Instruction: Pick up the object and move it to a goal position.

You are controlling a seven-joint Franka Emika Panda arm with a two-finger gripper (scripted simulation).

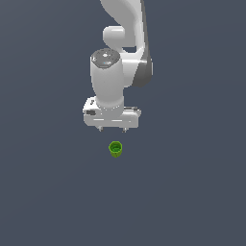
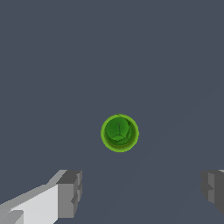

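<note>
The object point(image 1: 115, 149) is a tiny bright green cup with a hollow top, standing upright on the dark grey floor. In the exterior view my white gripper point(image 1: 112, 129) hangs just above it, fingers pointing down and spread wide. Through the wrist view the cup point(image 2: 120, 133) shows from above, its hollow inside visible. Both grey fingertips point(image 2: 70, 193) stand far apart, with the cup ahead of the gap between them and nothing held. My gripper point(image 2: 142, 190) is open.
The white arm point(image 1: 122, 53) rises behind the gripper toward the top of the exterior view. A plain dark grey floor point(image 1: 192, 192) surrounds the cup on all sides; no other objects or goal marker show.
</note>
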